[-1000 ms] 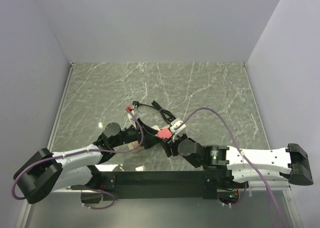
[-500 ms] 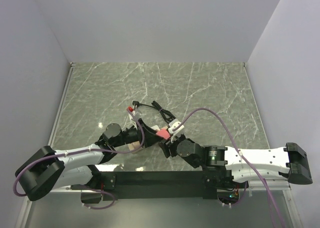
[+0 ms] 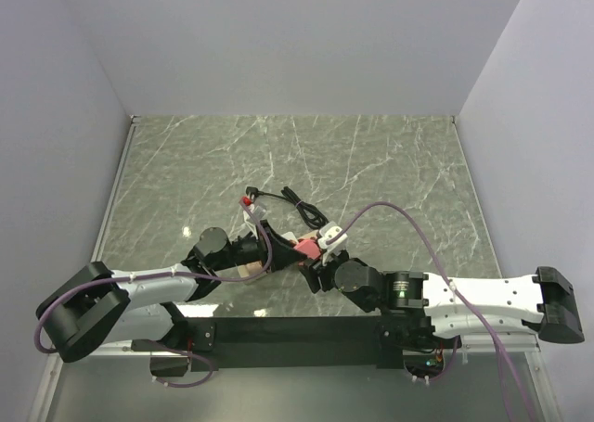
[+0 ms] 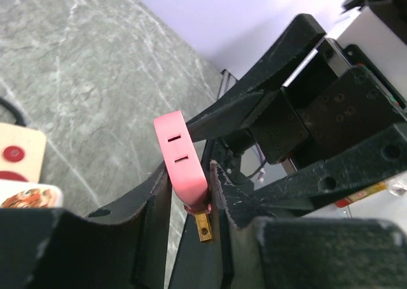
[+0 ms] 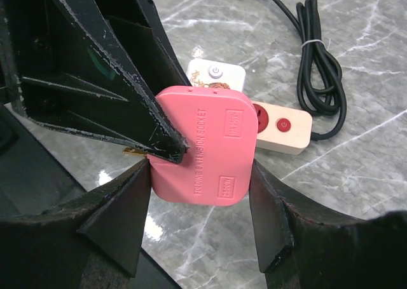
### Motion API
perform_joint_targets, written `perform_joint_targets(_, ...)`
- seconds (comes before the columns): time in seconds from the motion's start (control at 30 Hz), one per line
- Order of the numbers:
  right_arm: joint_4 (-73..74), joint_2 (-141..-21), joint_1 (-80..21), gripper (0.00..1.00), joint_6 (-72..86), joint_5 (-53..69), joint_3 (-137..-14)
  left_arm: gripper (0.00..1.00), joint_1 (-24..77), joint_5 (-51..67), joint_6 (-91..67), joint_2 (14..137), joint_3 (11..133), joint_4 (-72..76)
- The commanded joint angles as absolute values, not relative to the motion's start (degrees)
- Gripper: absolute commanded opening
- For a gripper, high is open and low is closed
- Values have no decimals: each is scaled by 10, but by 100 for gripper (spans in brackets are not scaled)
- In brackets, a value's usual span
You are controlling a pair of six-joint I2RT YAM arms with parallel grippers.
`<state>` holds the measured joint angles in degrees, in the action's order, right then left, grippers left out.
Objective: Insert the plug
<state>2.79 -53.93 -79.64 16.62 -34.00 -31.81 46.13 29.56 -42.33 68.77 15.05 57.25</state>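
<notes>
The pink plug (image 5: 203, 146) hangs above the table between both arms, pink body (image 3: 303, 247) in the top view. My right gripper (image 5: 198, 174) is shut on its two side edges. My left gripper (image 4: 189, 174) comes in from the left and is shut on its flat faces, and a brass prong (image 4: 203, 227) sticks out below the fingers. The beige power strip (image 5: 283, 127) with red buttons lies on the marble just beyond the plug, and its edge shows at the left (image 4: 16, 159) of the left wrist view.
A coiled black cord (image 3: 290, 199) with a black end lies on the marble behind the grippers, also in the right wrist view (image 5: 315, 67). A white switch block (image 5: 216, 74) sits next to the strip. The black base rail (image 3: 297, 329) runs along the near edge.
My left gripper's fingers have shut from wide open onto the pink plug. The left arm shifted slightly, with the right gripper still holding the plug.
</notes>
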Motion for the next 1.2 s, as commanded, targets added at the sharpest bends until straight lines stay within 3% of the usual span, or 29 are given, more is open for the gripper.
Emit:
perform_joint_targets(0.0, 9, -488, -801, 49, 168, -317, -319, 1, 466, 329, -399, 675, 165, 611)
perform_joint_targets(0.07, 18, -468, -798, 83, 162, -306, -318, 1, 463, 318, -379, 657, 164, 597)
perform_joint_targets(0.17, 23, -420, -795, 90, 144, -280, -318, 1, 450, 322, -373, 632, 157, 589)
perform_joint_targets(0.3, 24, -357, -773, 91, 122, -229, -314, 1, 438, 337, -366, 610, 146, 587)
perform_joint_targets(0.63, -56, -311, -666, 88, 127, -55, -252, 1, 436, 411, -413, 578, 105, 734)
perform_joint_targets(0.9, -159, -337, -635, 74, 126, 93, -227, 1, 435, 422, -428, 553, 91, 771)
perform_joint_targets(1.17, -221, -356, -618, 61, 120, 159, -217, 1, 436, 427, -431, 541, 86, 771)
